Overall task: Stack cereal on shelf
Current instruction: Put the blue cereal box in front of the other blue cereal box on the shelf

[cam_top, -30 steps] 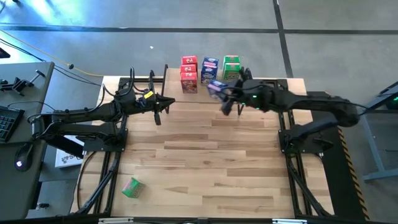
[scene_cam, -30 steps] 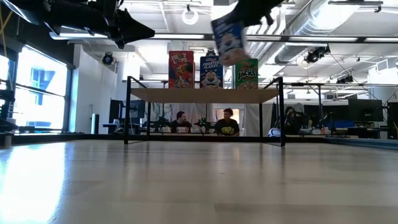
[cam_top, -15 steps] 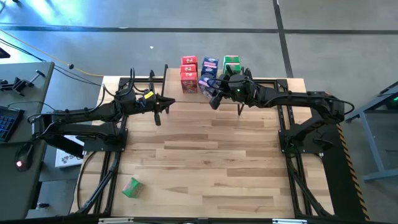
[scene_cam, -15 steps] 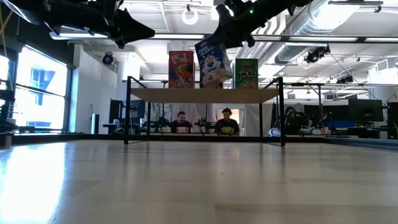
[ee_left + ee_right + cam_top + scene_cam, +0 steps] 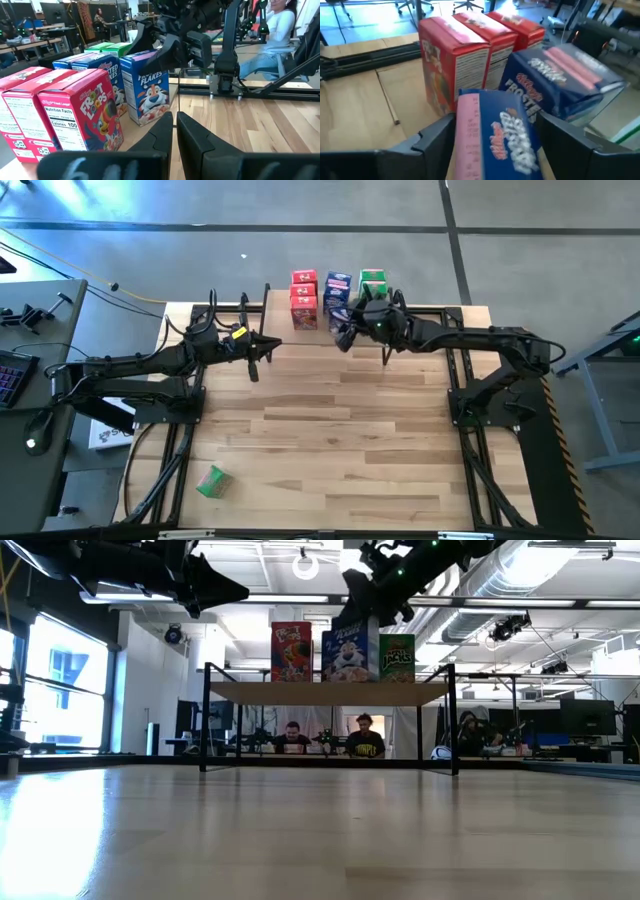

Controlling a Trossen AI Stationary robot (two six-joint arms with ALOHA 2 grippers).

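One blue cereal box [image 5: 496, 136], between the loosening jaws of the right pincer [image 5: 345, 332], sits on the shelf [image 5: 330, 691] in front of the blue row; next, seemingly, a full release. Left pincer [image 5: 254, 356], clenched empty, waits above the worktop [image 5: 330, 440].

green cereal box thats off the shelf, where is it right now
In the high view the stray green cereal box lies alone on the table's near left part, far from the shelf at the far edge and from both arms.
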